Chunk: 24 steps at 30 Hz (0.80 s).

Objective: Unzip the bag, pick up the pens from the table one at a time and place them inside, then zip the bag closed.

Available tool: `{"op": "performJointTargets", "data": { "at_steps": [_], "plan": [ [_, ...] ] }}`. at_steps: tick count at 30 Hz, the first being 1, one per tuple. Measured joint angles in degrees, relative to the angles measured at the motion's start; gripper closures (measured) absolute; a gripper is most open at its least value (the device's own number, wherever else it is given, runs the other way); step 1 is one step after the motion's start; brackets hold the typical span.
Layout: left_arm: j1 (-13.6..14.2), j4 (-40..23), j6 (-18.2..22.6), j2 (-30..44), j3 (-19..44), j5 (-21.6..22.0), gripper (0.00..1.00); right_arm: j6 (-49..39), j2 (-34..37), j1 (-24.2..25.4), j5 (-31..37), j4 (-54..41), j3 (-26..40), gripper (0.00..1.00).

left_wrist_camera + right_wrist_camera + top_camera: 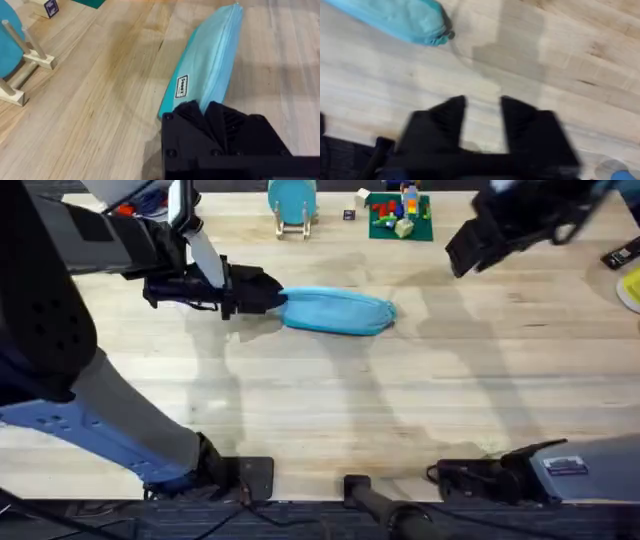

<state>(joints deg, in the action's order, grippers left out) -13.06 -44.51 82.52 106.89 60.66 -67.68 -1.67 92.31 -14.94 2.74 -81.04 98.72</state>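
Overhead: bag [338, 311] long axis left-right, left pincer [275, 295] clamping its left end

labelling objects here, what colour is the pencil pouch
Light turquoise blue pouch, clearest in the left wrist view.

The overhead camera looks down and forward from above the arm bases, taking in the whole light wood plank counter [330, 400]. The left wrist camera sits close behind the left gripper [202, 107], facing along the oblong turquoise fabric pouch [207, 60]. The right wrist camera, higher, looks down past the right gripper [482, 112] at that pouch's far end, which all three views share.
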Motion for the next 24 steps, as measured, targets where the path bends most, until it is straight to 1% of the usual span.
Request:
{"op": "performJointTargets", "data": {
  "at_steps": [4, 5, 7, 15, 16, 18, 19, 21, 22, 23, 24],
  "plan": [
    [0.0, 0.0, 0.0, 0.0, 0.0, 0.0, 0.962, 0.0, -5.0, 0.0, -1.4, -3.0, 0.0, 0.113],
    [0.0, 0.0, 0.0, 0.0, 0.0, 0.0, 0.962, 0.0, -6.3, 0.0, -1.6, -3.8, 0.0, 0.030],
    [-0.1, 0.0, 0.0, 0.0, 0.0, 0.0, 0.961, 0.0, -8.4, 0.0, -2.0, -4.8, 0.0, 0.006],
    [-0.9, 0.0, 0.0, 0.0, 0.0, 0.0, 0.961, 0.0, -16.5, -0.1, -6.0, -5.2, 0.0, 0.003],
    [-1.0, 0.0, 0.0, 0.0, 0.0, 0.0, 0.947, 0.0, -17.5, -0.1, -6.4, -5.2, 0.0, 0.003],
    [-1.2, 0.3, 0.1, 0.0, 0.0, 0.1, 0.694, 0.0, -19.3, -0.1, -7.0, -5.4, 0.0, 0.003],
    [-1.4, 0.3, 0.1, 0.0, 0.0, 0.1, 0.522, 0.0, -20.0, -0.1, -7.1, -5.7, 0.0, 0.003],
    [-1.8, 0.3, 0.1, 0.0, 0.0, 0.2, 0.216, 0.0, -21.1, -0.1, -7.4, -6.1, 0.0, 0.003],
    [-1.9, 0.3, 0.1, 0.0, 0.0, 0.2, 0.082, 0.0, -21.4, -0.1, -7.5, -6.3, 0.0, 0.003],
    [-2.0, 0.2, 0.0, 0.0, 0.0, 0.3, 0.029, 0.0, -21.7, -0.1, -7.6, -6.4, 0.0, 0.003],
    [-2.1, 0.2, 0.0, 0.0, 0.0, 0.3, 0.013, 0.0, -21.7, -0.1, -7.7, -6.5, 0.0, 0.003]
  ]
}}
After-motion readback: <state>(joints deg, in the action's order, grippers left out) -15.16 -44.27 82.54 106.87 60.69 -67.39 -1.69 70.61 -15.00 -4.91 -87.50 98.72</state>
